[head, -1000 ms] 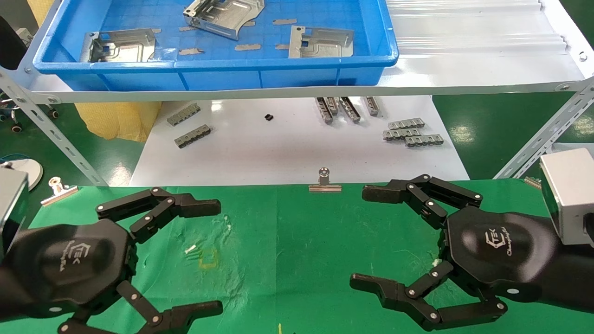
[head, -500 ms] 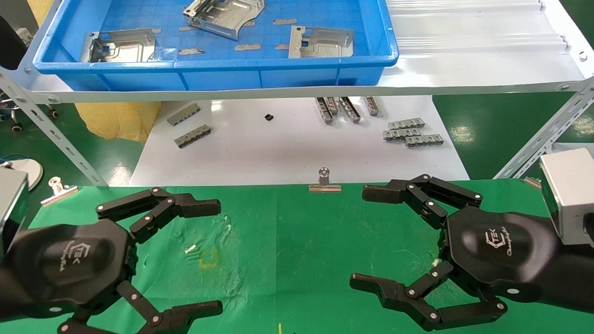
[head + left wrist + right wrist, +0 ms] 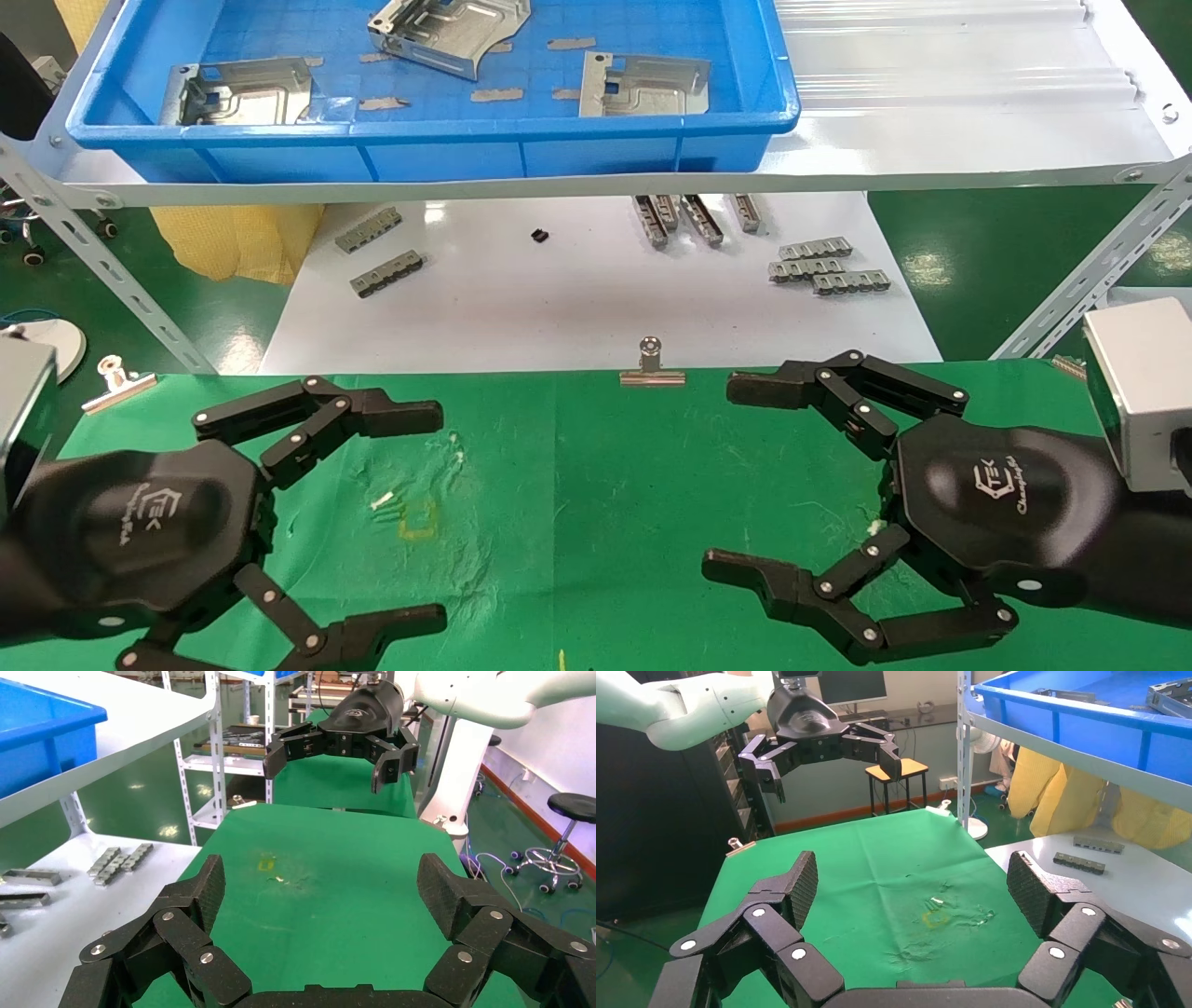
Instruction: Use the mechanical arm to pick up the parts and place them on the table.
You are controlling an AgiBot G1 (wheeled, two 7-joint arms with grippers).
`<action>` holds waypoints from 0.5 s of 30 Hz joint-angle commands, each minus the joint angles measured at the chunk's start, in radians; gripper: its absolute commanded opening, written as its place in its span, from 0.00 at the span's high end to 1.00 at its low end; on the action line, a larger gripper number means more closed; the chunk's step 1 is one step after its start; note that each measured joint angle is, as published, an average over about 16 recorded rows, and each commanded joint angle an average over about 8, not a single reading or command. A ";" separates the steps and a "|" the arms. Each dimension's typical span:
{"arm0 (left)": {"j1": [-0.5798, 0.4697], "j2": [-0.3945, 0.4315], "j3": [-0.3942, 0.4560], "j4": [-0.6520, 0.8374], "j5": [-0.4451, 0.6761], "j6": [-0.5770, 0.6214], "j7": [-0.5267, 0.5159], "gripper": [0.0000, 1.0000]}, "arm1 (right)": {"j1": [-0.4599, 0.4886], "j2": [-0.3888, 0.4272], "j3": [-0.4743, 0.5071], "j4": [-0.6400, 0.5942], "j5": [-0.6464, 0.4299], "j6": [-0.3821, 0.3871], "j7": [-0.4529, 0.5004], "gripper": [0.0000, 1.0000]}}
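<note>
Three silver-grey sheet-metal parts lie in the blue tray (image 3: 438, 149) on the far shelf: one at the left (image 3: 240, 91), one tilted at the back (image 3: 447, 30), one at the right (image 3: 643, 86). My left gripper (image 3: 424, 513) is open and empty above the green cloth table (image 3: 577, 494) at the near left. My right gripper (image 3: 736, 480) is open and empty above the cloth at the near right. Both hover far from the tray. The left wrist view shows its own open jaws (image 3: 320, 878) and the right gripper (image 3: 337, 748) farther off. The right wrist view shows open jaws (image 3: 912, 878) over the cloth.
A white board (image 3: 577, 308) between the table and the shelf carries several small grey notched bars (image 3: 819, 264). Binder clips sit on the cloth's far edge at the middle (image 3: 652, 365) and the left (image 3: 116, 380). Slanted grey shelf legs (image 3: 102, 270) stand on both sides.
</note>
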 commanded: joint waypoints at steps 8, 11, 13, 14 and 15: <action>0.000 0.000 0.000 0.000 0.000 0.000 0.000 0.00 | 0.000 0.000 0.000 0.000 0.000 0.000 0.000 0.00; 0.000 0.000 0.000 0.000 0.000 0.000 0.000 0.00 | 0.000 0.000 0.000 0.000 0.000 0.000 0.000 0.00; 0.000 0.000 0.000 0.000 0.000 0.000 0.000 0.00 | 0.000 0.000 0.000 0.000 0.000 0.000 0.000 0.00; 0.000 0.000 0.000 0.000 0.000 0.000 0.000 0.00 | 0.000 0.000 0.000 0.000 0.000 0.000 0.000 0.02; 0.000 0.000 0.000 0.000 0.000 0.000 0.000 0.00 | 0.000 0.000 0.000 0.000 0.000 0.000 0.000 0.14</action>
